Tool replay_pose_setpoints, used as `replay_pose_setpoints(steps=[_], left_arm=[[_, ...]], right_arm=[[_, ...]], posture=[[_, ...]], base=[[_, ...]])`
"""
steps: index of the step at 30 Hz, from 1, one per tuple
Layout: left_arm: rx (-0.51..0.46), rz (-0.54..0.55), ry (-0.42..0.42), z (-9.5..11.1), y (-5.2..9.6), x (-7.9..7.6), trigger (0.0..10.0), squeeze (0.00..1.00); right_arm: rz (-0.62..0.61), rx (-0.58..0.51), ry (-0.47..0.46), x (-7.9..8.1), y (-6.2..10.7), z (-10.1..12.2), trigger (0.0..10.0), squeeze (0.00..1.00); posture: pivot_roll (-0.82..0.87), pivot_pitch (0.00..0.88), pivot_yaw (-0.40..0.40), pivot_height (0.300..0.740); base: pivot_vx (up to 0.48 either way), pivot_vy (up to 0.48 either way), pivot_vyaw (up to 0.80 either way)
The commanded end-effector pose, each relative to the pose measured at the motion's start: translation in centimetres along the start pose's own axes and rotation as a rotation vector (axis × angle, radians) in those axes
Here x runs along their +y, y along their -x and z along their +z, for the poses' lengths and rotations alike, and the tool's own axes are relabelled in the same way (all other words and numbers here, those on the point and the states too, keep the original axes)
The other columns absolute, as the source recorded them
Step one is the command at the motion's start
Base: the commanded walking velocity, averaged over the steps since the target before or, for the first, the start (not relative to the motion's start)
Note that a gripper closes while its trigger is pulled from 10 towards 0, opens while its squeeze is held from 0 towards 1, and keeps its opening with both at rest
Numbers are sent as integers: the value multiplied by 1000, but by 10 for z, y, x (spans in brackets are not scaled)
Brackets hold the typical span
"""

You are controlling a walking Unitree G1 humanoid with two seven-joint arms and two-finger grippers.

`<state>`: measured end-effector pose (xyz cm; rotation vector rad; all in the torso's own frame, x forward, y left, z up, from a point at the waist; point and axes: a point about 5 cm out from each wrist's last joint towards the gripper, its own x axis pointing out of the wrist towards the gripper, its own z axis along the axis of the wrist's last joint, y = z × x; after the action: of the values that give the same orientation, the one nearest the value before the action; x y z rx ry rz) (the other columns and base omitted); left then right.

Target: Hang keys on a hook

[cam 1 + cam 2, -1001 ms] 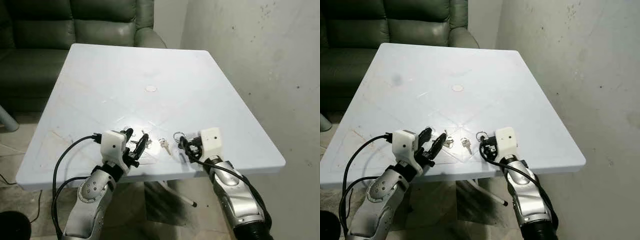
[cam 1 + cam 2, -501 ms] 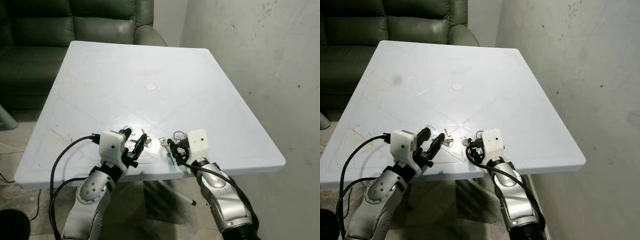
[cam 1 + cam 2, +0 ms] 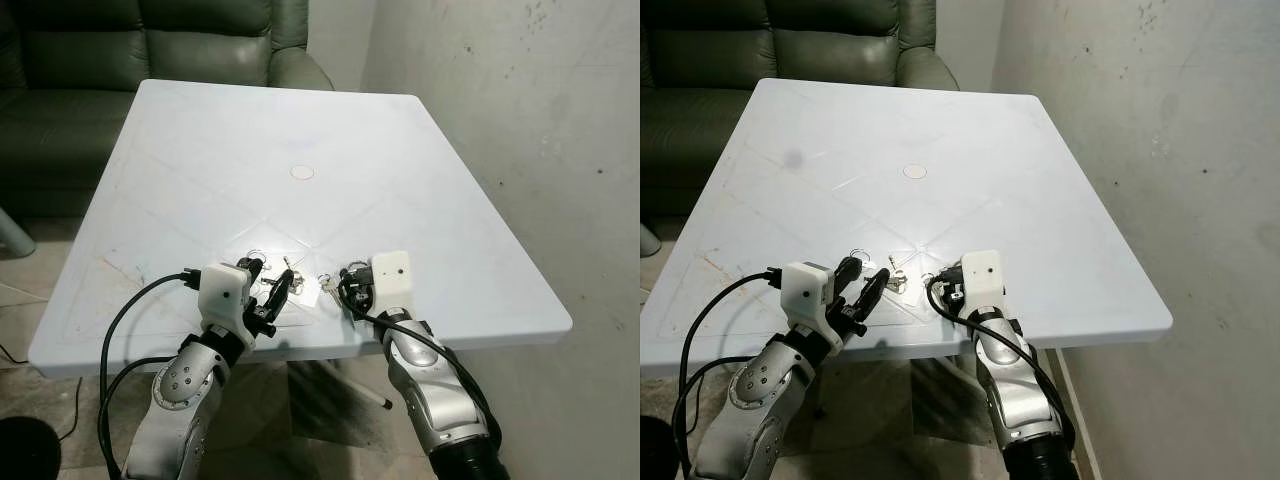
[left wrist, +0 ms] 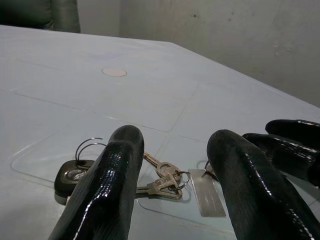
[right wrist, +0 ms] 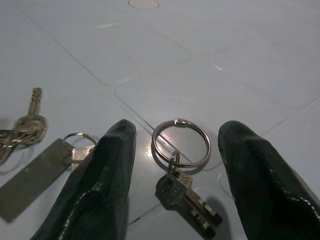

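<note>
On the white table (image 3: 250,150) near its front edge lies a bunch of keys (image 4: 162,182) with a black fob (image 4: 72,175) and a flat metal tag (image 4: 205,187). My left gripper (image 4: 176,137) hovers open just in front of the bunch, low over the table. To the right lies a separate key ring (image 5: 181,142) carrying two keys. My right gripper (image 5: 179,131) is open with its fingers (image 5: 95,190) on either side of that ring, holding nothing. In the left eye view the ring (image 3: 327,284) sits at the right gripper's (image 3: 343,287) tips.
A round cap (image 3: 301,172) marks the table's centre. A dark green sofa (image 3: 100,60) stands behind the table and a bare concrete wall (image 3: 520,120) runs along the right. A black cable (image 3: 125,320) loops from my left wrist.
My right gripper has slid left along the table's front edge and now straddles the key ring. The left gripper and the bunch of keys have stayed put.
</note>
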<state>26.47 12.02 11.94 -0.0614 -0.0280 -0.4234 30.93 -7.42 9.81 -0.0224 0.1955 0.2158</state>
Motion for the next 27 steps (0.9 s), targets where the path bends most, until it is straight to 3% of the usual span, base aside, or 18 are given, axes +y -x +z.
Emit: replay_pose_setpoints(steps=[1, 8, 10, 11, 12, 13, 14, 27], left_arm=[[-12, 0, -13, 5, -1, -2, 10000, 0], [-13, 3, -11, 5, 0, -3, 10000, 0], [-12, 4, -12, 5, 0, -3, 10000, 0], [-13, 4, -11, 5, 0, -3, 10000, 0], [-13, 5, -10, 5, 0, -3, 10000, 0], [-13, 5, -10, 5, 0, -3, 10000, 0], [-13, 6, -11, 5, 0, -3, 10000, 0], [-14, 12, -11, 5, 1, -3, 10000, 0]], right_arm=[[-9, 29, -15, -1, -2, -3, 10000, 0], [-18, 48, -7, 3, -5, -7, 10000, 0], [-18, 54, -4, 4, -5, -8, 9569, 0], [-19, 56, 0, 4, -5, -9, 4549, 0], [-25, 63, 6, 4, -6, -10, 745, 0], [-25, 63, 6, 4, -6, -10, 745, 0], [-30, 63, -2, 4, -6, -11, 0, 0], [-52, 63, -9, 1, -7, -12, 0, 0]], posture=[[-12, 95, -113, 740], [-9, 98, -113, 740], [-8, 96, -115, 740], [-8, 96, -115, 740], [-8, 96, -115, 740], [-8, 96, -115, 740], [-8, 96, -115, 740], [-8, 99, -118, 740]], base=[[0, 0, 0], [0, 0, 0], [0, 0, 0], [0, 0, 0], [0, 0, 0], [0, 0, 0], [0, 0, 0], [0, 0, 0]])
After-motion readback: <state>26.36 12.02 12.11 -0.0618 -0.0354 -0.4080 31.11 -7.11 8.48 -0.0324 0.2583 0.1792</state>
